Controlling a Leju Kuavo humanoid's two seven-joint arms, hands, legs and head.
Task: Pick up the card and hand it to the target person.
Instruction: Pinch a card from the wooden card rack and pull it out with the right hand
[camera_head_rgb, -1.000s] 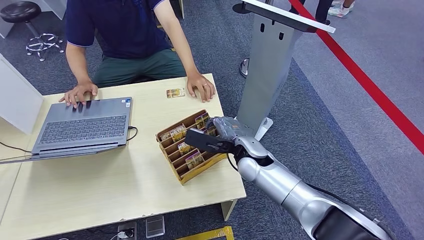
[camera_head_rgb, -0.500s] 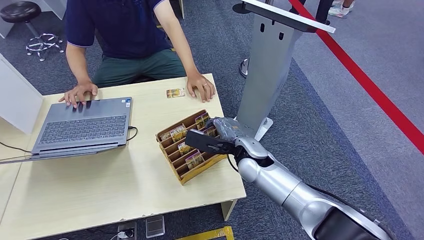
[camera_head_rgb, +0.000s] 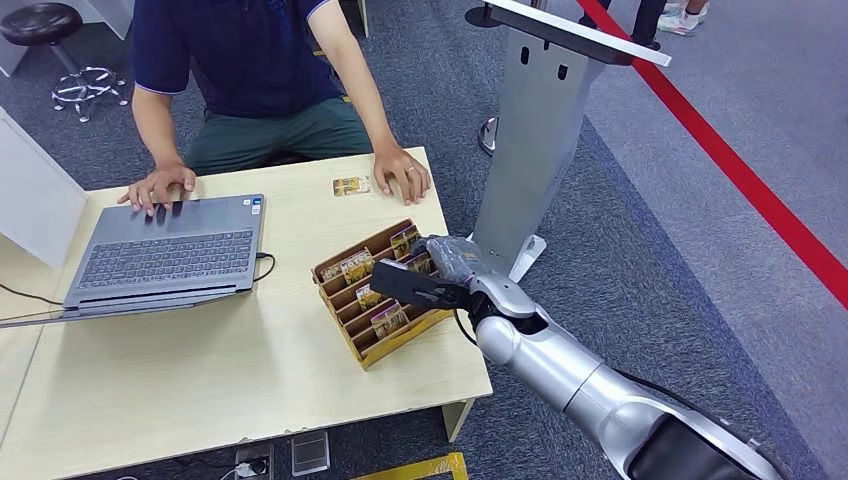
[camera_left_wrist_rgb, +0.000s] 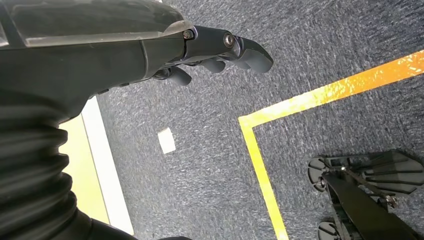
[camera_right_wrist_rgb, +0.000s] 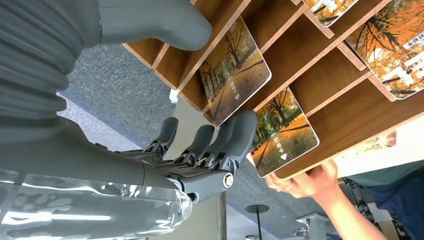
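A wooden card rack stands on the table's right side with several autumn-picture cards in its slots, such as one card in the front row. My right hand hovers over the rack's right end, holding nothing. In the right wrist view its dark fingers lie against the edge of a card, and the thumb sits across the rack beside another card. A loose card lies by the seated person's hand. My left hand hangs empty over the floor.
The person sits at the table's far side with one hand on a grey laptop. A grey metal stand rises just right of the table. A red floor line runs beyond it.
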